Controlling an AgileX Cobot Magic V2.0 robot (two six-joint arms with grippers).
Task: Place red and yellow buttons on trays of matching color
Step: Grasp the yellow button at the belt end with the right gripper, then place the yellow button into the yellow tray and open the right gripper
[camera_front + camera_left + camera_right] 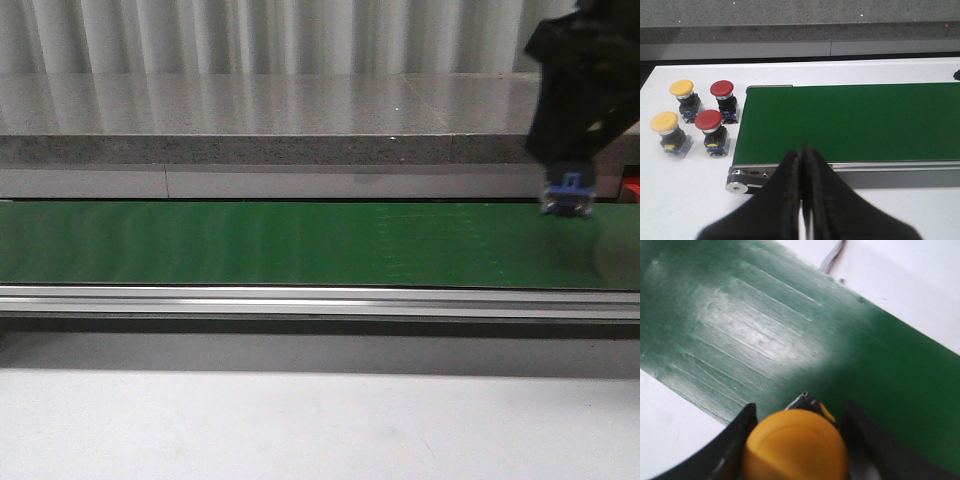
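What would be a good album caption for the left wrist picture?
Closed left pincer above the green belt's end, beside two yellow buttons and two red buttons.

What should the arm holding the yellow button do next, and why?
Probably carry it off toward a yellow tray. The right gripper is shut on a yellow button above the green belt, and no yellow tray shows in any view. The left gripper is shut and empty.
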